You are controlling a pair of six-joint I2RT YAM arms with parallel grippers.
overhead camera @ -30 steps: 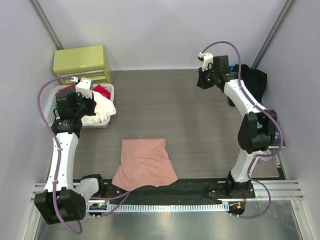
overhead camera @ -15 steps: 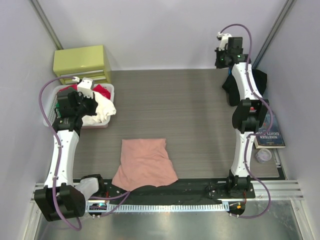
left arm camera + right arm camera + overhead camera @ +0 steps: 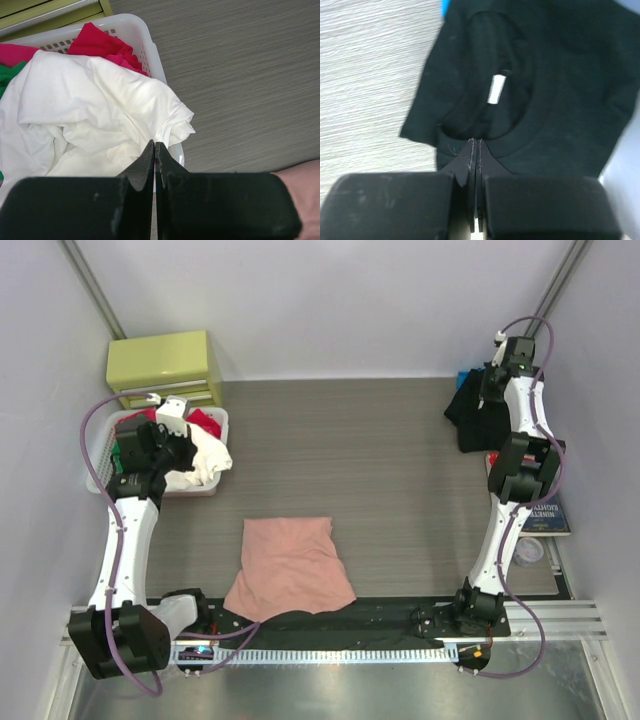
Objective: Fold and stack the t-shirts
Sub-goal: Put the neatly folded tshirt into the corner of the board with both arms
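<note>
The salmon-pink t-shirt (image 3: pixel 290 565) lies folded flat near the table's front middle; its corner shows in the left wrist view (image 3: pixel 306 176). The black t-shirt (image 3: pixel 468 420) lies crumpled at the back right, and its collar and white label fill the right wrist view (image 3: pixel 560 90). My right gripper (image 3: pixel 492 380) is shut and empty, and hovers just above the black collar (image 3: pixel 475 141). My left gripper (image 3: pixel 165 445) is shut and empty over the white cloth (image 3: pixel 100 110) in the basket, with its tips (image 3: pixel 154 145) at the cloth's edge.
A white basket (image 3: pixel 222 420) at the left holds white, red and green clothes. A yellow-green drawer unit (image 3: pixel 165 365) stands behind it. A book (image 3: pixel 545 515) and a small clear object (image 3: pixel 527 550) lie at the right edge. Dark cloth (image 3: pixel 330 625) lies along the front rail.
My right arm has swung from the back middle to the far back right, over the black t-shirt. The left arm has barely moved.
</note>
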